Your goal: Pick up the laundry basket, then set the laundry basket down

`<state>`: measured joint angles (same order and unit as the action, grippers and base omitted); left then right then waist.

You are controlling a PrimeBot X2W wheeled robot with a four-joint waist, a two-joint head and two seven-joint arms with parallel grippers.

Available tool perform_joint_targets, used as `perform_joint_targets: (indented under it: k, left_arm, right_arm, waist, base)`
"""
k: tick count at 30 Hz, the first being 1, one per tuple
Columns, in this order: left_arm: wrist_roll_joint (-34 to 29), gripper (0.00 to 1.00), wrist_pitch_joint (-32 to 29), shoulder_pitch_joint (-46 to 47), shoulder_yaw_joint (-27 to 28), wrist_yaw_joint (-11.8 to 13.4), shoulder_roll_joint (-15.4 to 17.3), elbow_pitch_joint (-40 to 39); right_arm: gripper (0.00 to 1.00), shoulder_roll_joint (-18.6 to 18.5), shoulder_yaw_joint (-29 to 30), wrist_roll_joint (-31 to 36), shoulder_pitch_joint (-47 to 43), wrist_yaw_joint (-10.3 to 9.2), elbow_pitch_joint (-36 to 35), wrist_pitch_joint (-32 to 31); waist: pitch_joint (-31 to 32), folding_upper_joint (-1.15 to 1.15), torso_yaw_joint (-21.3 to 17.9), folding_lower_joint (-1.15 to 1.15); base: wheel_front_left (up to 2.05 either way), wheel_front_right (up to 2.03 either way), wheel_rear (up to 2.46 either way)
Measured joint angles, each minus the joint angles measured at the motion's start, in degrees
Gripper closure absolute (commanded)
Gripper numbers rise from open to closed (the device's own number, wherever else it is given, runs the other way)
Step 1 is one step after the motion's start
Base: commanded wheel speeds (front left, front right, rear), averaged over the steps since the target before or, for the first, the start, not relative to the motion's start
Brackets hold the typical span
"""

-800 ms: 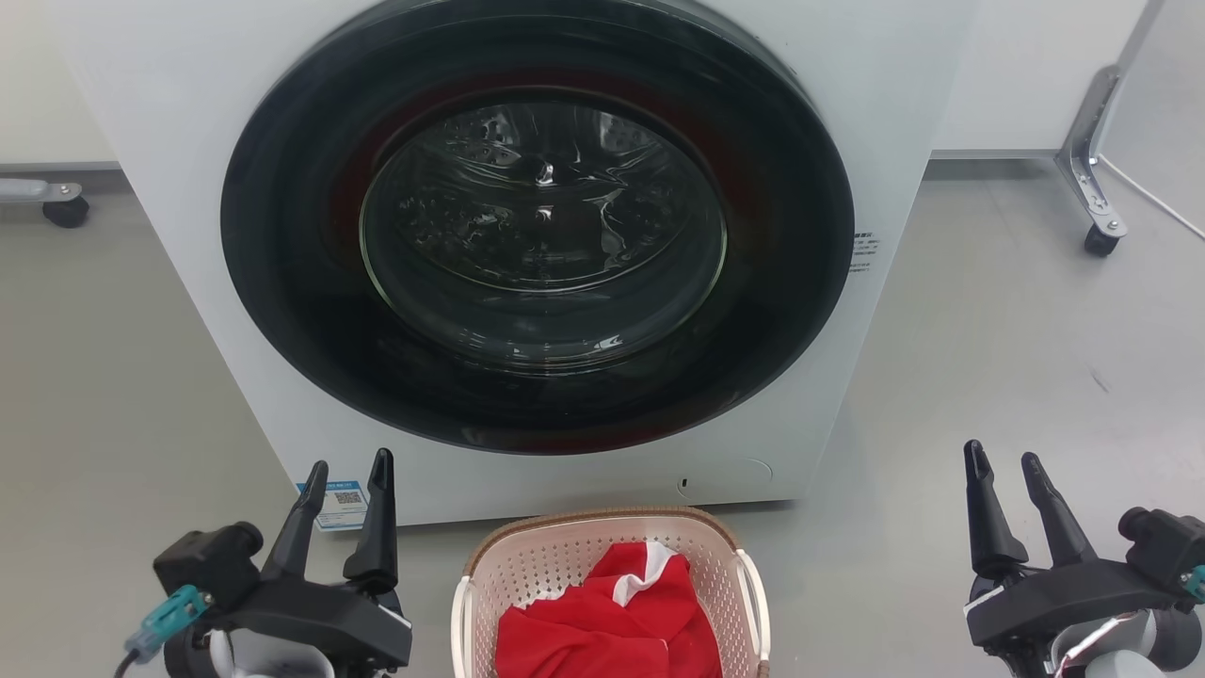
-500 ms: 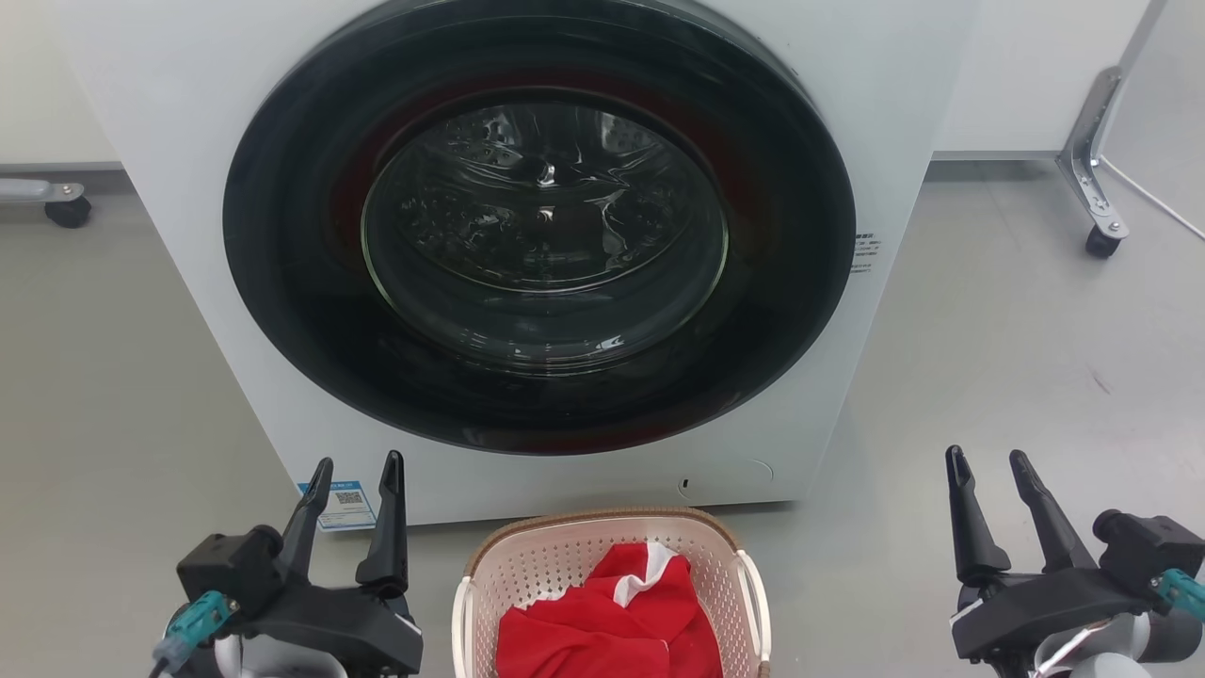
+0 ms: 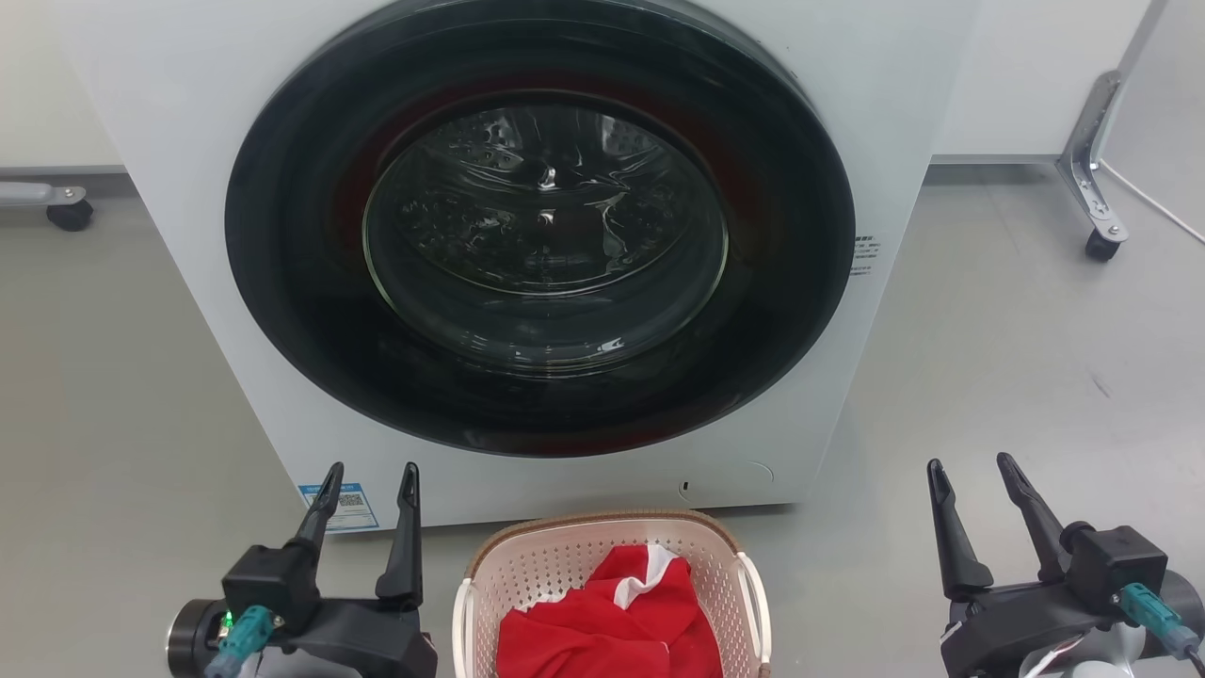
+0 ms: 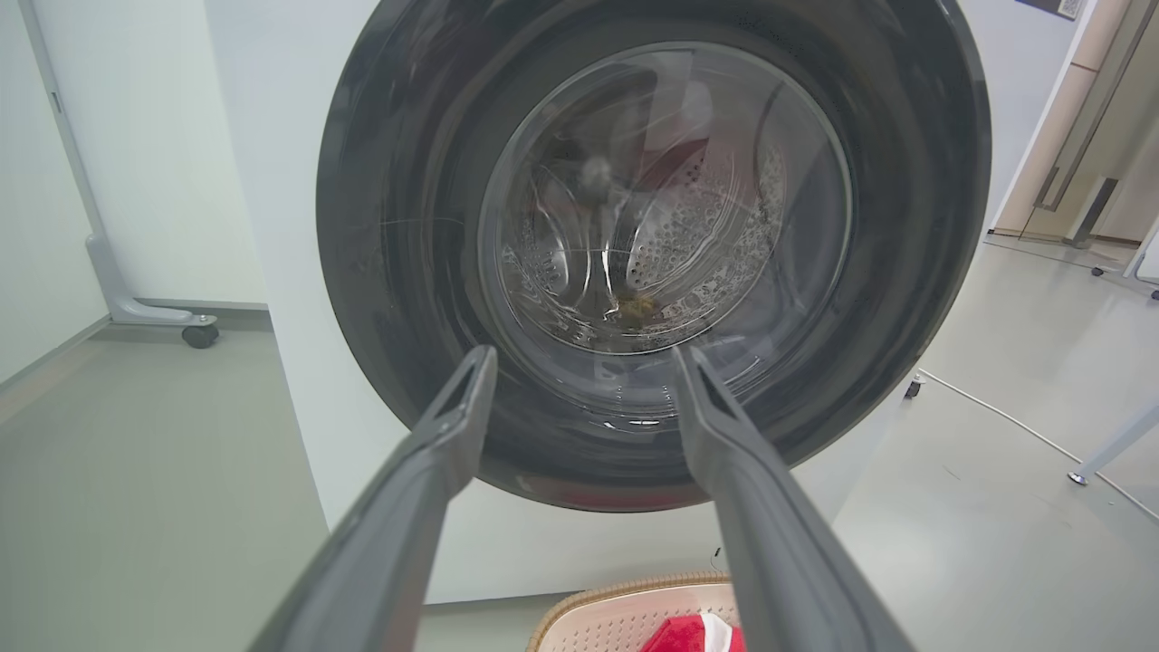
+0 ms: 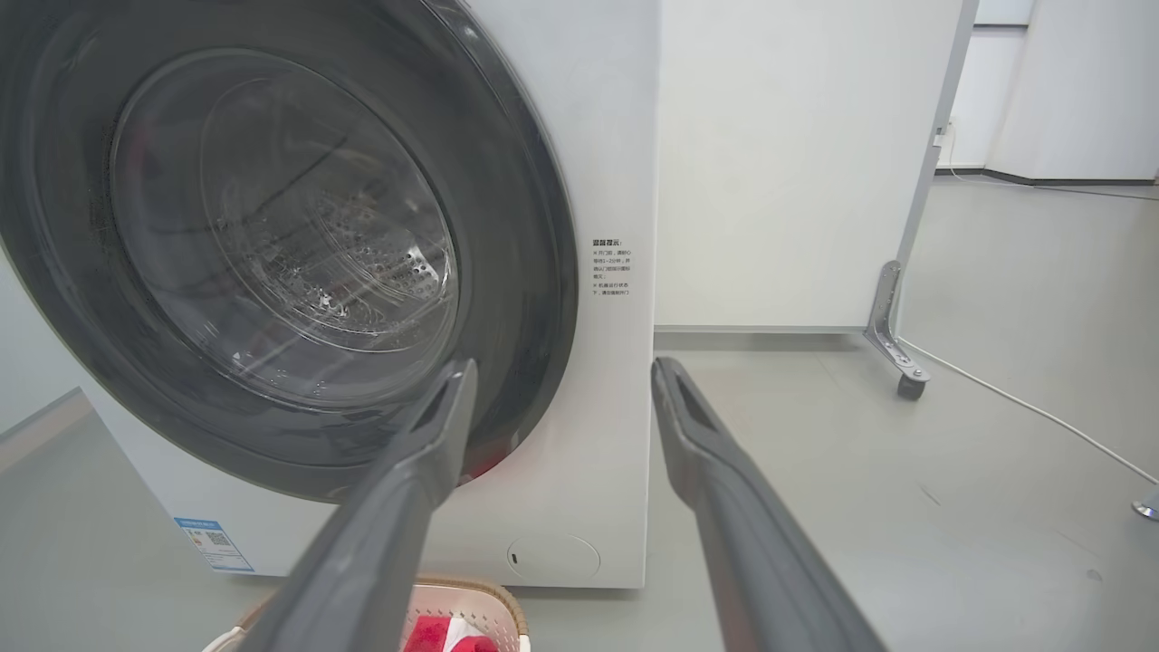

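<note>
laundry basket [image 3: 551,565] of red cloth [image 3: 602,626] by washer [image 3: 169,141], left gripper [image 3: 371,471] and right gripper [image 3: 970,463] both spread wide, blue QR sticker [image 3: 341,507], side label [image 3: 864,254] way too tiny to read

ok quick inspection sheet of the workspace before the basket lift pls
surface: grey floor, one small dark mark at right
job's things: laundry basket on the floor just in front of the washing machine, untouched
clutter: red and white garment inside the basket
tools: left tool open, right tool open, both holding nothing, one either side of the basket
cables: white cable on the floor far right; teal connector at the left wrist, another at the right
surroundings: machine door shut; blue QR sticker; partition castor at right
</note>
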<state>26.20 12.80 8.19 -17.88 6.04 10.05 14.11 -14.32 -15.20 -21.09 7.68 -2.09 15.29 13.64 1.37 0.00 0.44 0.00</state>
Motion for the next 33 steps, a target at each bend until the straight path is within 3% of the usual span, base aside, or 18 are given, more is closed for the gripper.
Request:
perform_joint_targets:
  k: [5, 33]
  left_arm:
    - [-2.6, 0.0, 0.5, 0.0, -0.8, 0.5, 0.0, 0.5]
    - [-2.6, 0.0, -1.6, 0.0, 0.1, 0.6, -0.3, 2.3]
  right_arm:
    - [0.0, -0.4, -0.6, 2.5, 0.0, -0.42, 0.4, 0.7]
    - [0.0, -0.4, -0.4, 2.5, 0.1, -0.38, 1.8, 0.8]
  waist:
    - [0.1, 0.0, 0.0, 0.0]
    - [0.2, 0.0, 0.3, 0.0]
  base:
    - [0.0, 0.0, 0.0]
    - [0.0, 0.0, 0.0]
